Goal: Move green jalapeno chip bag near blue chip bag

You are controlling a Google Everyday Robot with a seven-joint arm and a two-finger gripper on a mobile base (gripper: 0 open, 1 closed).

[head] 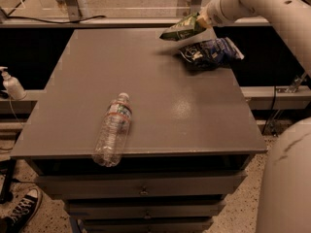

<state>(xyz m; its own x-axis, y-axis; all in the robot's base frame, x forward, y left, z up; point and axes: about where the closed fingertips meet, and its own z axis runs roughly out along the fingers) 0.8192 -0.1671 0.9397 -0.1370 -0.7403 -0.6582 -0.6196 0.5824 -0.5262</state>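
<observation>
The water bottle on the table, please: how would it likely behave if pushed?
Lying on its side, the water bottle would probably roll sideways. Its base is at the front edge of the table, so it might fall. The gripper is far off, holding the green jalapeno chip bag at the rear right.

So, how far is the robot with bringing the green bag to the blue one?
Done: the gripper holds the green jalapeno chip bag off the table, near its far right corner. In hand: the bag hangs in the air close by the blue chip bag. Left: set it down beside the blue bag and let go.
</observation>
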